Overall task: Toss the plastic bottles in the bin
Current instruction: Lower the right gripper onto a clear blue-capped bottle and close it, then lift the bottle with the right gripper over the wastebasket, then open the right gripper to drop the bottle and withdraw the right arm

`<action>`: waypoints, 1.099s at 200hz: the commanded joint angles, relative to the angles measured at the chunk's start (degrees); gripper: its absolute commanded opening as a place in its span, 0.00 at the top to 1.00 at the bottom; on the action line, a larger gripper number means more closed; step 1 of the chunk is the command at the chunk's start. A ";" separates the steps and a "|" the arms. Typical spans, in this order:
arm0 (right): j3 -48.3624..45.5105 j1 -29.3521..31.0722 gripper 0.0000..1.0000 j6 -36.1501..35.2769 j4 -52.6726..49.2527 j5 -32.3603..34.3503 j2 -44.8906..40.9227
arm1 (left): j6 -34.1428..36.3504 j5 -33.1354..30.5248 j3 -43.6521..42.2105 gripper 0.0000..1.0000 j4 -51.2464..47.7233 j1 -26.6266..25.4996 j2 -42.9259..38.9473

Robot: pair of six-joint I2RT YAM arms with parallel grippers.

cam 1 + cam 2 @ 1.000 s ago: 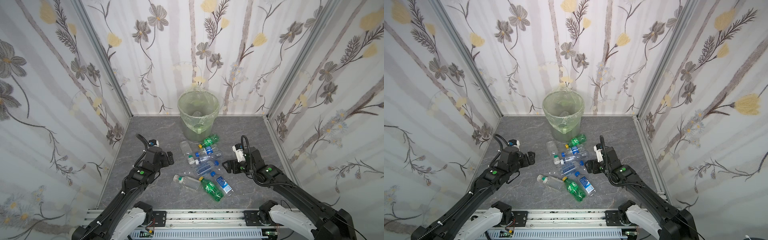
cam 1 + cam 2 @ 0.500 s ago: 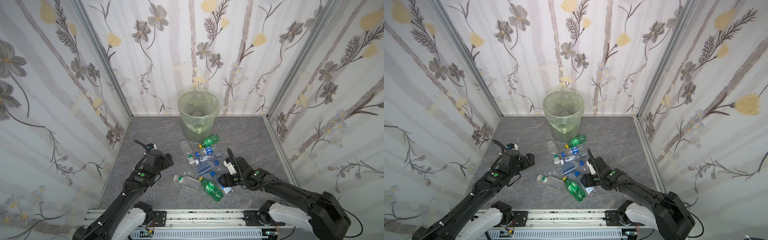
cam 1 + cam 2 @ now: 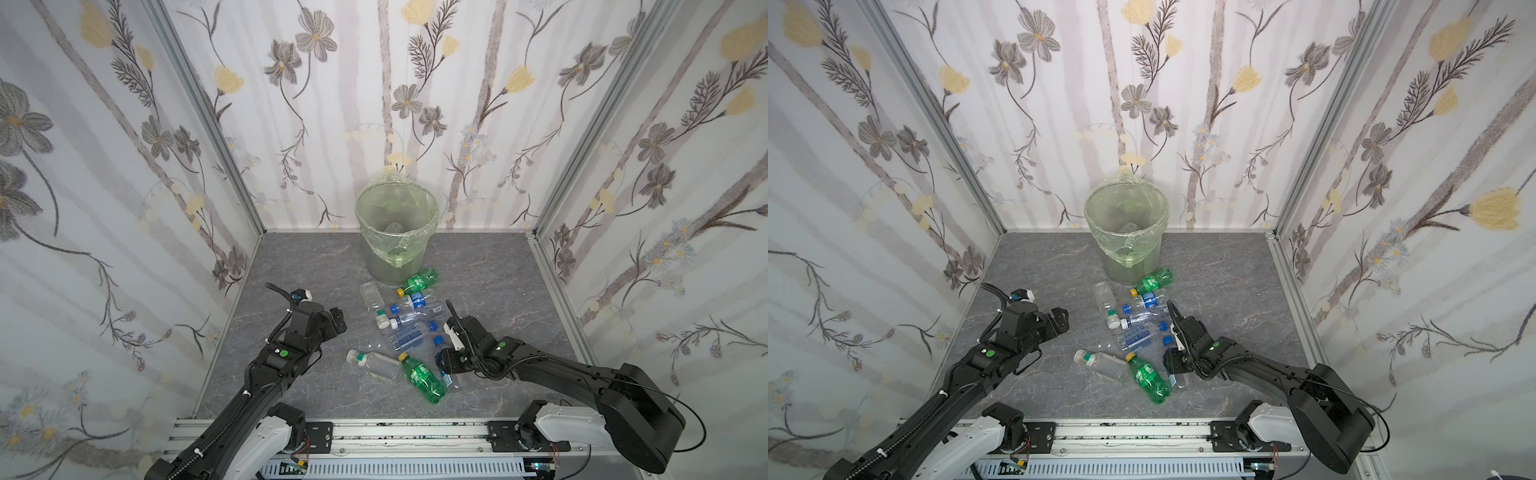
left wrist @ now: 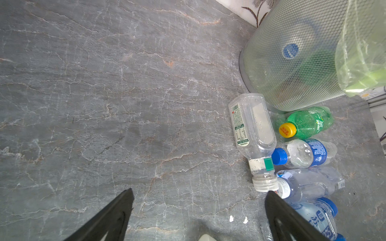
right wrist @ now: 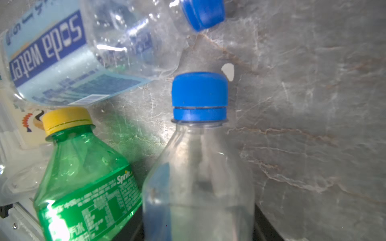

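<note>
Several plastic bottles lie on the grey floor in front of the bin (image 3: 395,232) (image 3: 1125,232). My right gripper (image 3: 446,365) (image 5: 198,225) is low at the pile's near right. It is shut on a clear bottle with a blue cap (image 5: 199,167) (image 3: 437,341), with a dark finger pressed on each side of its body. A green bottle with a yellow cap (image 5: 83,177) (image 3: 422,378) lies right beside it. My left gripper (image 3: 338,320) (image 4: 199,200) hovers open and empty left of the pile. A clear white-capped bottle (image 4: 252,133) lies just beyond one of its fingers (image 4: 279,215).
The bin stands against the back wall and holds some bottles. A second green bottle (image 3: 417,282) rests at its base. A soda-water bottle (image 5: 73,52) lies above the green one. Flowered walls close in three sides; a metal rail (image 3: 374,432) runs along the front.
My right arm has swung in and down from the pile's right side onto the near bottles. Its jaws have closed round the blue-capped bottle. The left arm has hardly moved.
</note>
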 commanded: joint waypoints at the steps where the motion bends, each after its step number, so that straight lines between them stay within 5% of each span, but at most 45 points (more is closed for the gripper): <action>1: 0.71 0.04 0.54 0.84 1.86 4.50 -0.91 | -0.81 -0.20 -0.23 0.00 1.31 0.06 -0.09; 57: 6.30 0.04 0.75 -4.52 1.99 13.29 -22.07 | -0.61 0.92 -0.28 0.00 1.34 0.11 -0.64; 87: 8.11 -0.27 0.74 -11.44 10.53 15.76 -33.86 | -0.57 0.91 -0.37 0.00 1.45 0.10 -1.51; 112: 11.93 -0.86 0.75 -16.35 17.30 14.87 -35.16 | -0.55 1.50 -0.38 0.00 1.53 0.20 -2.15; 140: 22.01 -3.18 0.76 -19.24 22.39 11.80 -25.25 | -1.02 2.58 -0.02 0.00 1.41 0.14 -2.29; 168: 40.92 -8.72 0.75 -17.37 21.61 2.21 -4.56 | -1.30 3.54 0.72 0.00 1.41 0.18 -2.40; 174: 48.36 -9.76 0.66 -16.83 17.91 0.40 2.40 | -1.34 3.70 0.98 0.00 1.42 0.20 -2.34; 190: 69.40 -11.14 0.16 -17.21 3.58 -1.50 19.98 | -1.05 5.08 1.75 0.00 1.35 0.20 -2.00; 204: 81.23 -11.29 0.10 -17.62 -4.85 -1.82 28.94 | -1.25 6.78 2.37 0.00 1.22 0.18 -1.87; 220: 81.28 -11.32 0.08 -17.63 -4.81 -2.12 30.36 | -1.58 7.94 2.56 0.00 0.97 0.16 -2.45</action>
